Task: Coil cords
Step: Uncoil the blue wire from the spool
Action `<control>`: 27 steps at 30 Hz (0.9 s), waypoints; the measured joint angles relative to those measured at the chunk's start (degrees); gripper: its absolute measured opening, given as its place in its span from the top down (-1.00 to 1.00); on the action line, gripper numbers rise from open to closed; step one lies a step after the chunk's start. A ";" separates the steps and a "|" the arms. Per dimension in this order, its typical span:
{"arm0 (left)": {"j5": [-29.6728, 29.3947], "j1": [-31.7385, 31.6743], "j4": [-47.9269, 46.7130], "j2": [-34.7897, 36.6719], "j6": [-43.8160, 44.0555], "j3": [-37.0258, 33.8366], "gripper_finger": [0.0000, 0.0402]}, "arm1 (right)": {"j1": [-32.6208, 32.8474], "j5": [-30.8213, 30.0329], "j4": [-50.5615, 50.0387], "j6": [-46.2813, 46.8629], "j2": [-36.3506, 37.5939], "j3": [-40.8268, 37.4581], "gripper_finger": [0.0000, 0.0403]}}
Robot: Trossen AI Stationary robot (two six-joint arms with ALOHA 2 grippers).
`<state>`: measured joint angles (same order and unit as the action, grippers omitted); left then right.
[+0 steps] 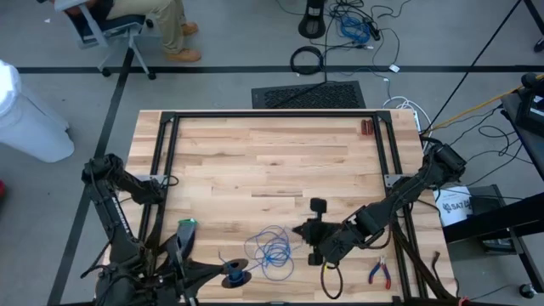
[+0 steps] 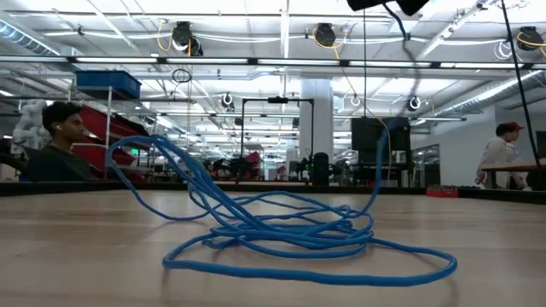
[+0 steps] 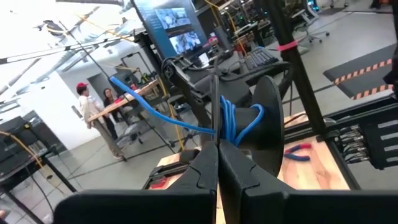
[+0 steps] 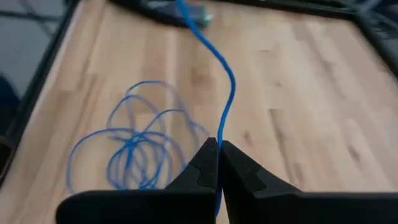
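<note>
Near the table's (image 1: 255,144) front edge, the left gripper (image 3: 217,163) holds the black spool of blue cord (image 1: 270,250), while the right gripper (image 4: 217,163) clamps a stretch of the cord, apparently keeping it taut above the loose pile for winding.

Left arm's base cut off by bottom edge, high view; left tool (image 3: 217,163) hard to pick out there. Right tool (image 4: 217,163) tips hide the wire (image 4: 227,87) where it passes btwn them. Low view: both tools out of frame above, wire runs up past top edge. Small red-brown item (image 1: 366,127) at far right of bench (image 1: 272,161): too small to tell. Pliers (image 1: 379,272) jaws too small to make out.
</note>
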<state>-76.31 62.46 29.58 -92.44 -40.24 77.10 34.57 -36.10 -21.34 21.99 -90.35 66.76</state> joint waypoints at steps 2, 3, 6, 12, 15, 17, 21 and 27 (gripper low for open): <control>-0.21 0.53 -0.11 0.00 -1.78 0.00 0.99 | 0.58 -1.33 -0.22 1.17 1.44 0.00 1.00; -0.29 0.79 -0.36 0.01 -2.54 0.00 0.99 | 1.07 -2.01 -0.09 1.33 2.18 0.00 1.00; -0.41 1.47 -2.15 0.02 -3.69 0.00 0.99 | 3.11 -3.56 1.78 0.80 4.32 0.00 1.00; -3.40 1.81 -8.60 0.02 -5.64 0.00 0.99 | 8.30 -4.96 12.33 -7.20 7.54 0.00 1.00; -6.10 1.78 -11.47 0.02 -6.63 0.00 0.99 | 11.05 -4.90 19.02 -12.38 8.31 0.00 1.00; -7.90 1.81 -13.31 0.02 -6.65 0.00 0.99 | 12.65 -4.68 23.49 -15.82 8.56 0.00 1.00; -12.83 1.78 -15.67 0.02 -6.64 -0.01 0.99 | 15.06 -4.47 29.66 -21.16 8.59 0.00 1.00; -13.48 0.12 -15.72 0.02 -6.63 -0.54 0.99 | 16.17 -4.33 33.70 -23.66 8.59 0.00 1.00</control>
<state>-89.79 62.58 13.87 -92.42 -46.87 76.56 50.74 -40.42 12.37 -1.67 -81.76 66.76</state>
